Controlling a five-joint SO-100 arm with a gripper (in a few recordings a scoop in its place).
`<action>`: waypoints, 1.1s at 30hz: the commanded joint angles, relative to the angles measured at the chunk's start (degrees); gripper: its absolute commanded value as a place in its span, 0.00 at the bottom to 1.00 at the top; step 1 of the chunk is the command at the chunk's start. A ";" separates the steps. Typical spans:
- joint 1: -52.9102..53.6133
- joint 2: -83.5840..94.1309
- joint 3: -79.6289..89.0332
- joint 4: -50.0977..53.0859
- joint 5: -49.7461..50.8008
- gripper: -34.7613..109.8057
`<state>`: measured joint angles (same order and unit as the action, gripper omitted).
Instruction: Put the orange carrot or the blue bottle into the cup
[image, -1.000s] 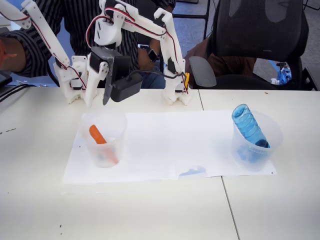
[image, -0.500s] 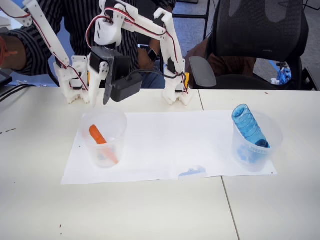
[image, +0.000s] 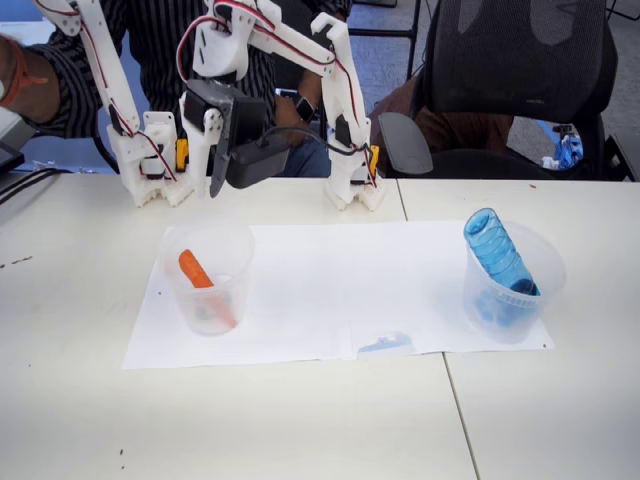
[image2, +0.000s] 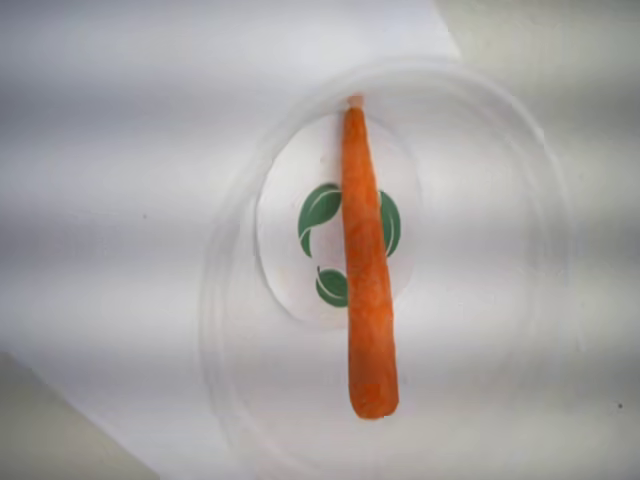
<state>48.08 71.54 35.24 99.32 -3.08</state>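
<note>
Gripper (image: 212, 175) hanging above the cup (image: 208, 277), at its 12 o'clock, fingers narrow and holding nothing. Orange carrot (image2: 366, 272) leaning inside the cup, tip toward 12 in the wrist view. Placement apparently done; only retreat left.

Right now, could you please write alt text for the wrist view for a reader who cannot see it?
An orange carrot lies inside a clear plastic cup, seen from straight above, its narrow tip against the far wall. A green leaf mark shows at the cup's base, and the cup stands on white paper.
</note>
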 joint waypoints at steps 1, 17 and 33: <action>0.88 14.50 -4.57 0.70 0.53 0.32; -10.72 49.83 30.50 -0.26 -0.18 0.32; -30.41 88.33 68.91 -16.96 -0.53 0.32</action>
<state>18.54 148.18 97.73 87.36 -2.81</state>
